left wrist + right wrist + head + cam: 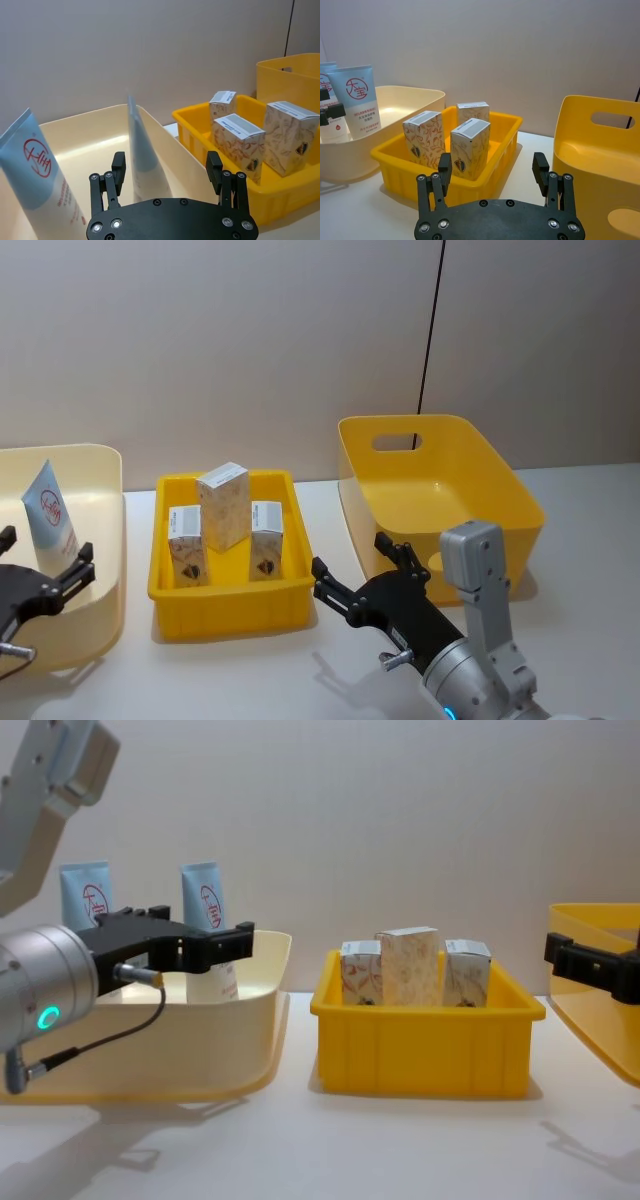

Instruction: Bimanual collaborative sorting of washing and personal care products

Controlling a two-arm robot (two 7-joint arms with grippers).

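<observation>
Plain grey-beige wall (250,340) stands behind a white worktop (330,690) in the head view. A cream bin (100,465) sits at the left with a pale-blue tube (50,512) upright inside it. Beside it is a shallow yellow tray (225,605) holding three upright cartons: a middle carton (224,505) that rises highest, a left carton (187,545) and a right carton (266,540). Right of the tray is a deep yellow bin (520,490) with a handle slot. The left end effector (46,545) hovers over the cream bin, its fingers spread to either side of the tube's foot. The right end effector (350,555) hangs above the worktop between tray and deep bin, fingers apart and holding nothing.

From the left wrist view, the tube shows edge-on just past the gap between the spread fingers, without contact. A second tube (37,175) with a red round logo leans at the side. The cartons stand in the tray beyond the cream bin's wall.

From the right wrist view, the fingers are wide apart above the worktop, pointing toward the tray's near corner. Both tubes stand in the cream bin behind it.

From the chest view, the left end effector reaches over the cream bin, and its near finger crosses in front of the tube. The second tube stands farther left. The right end effector enters at the right edge in front of the deep bin.
</observation>
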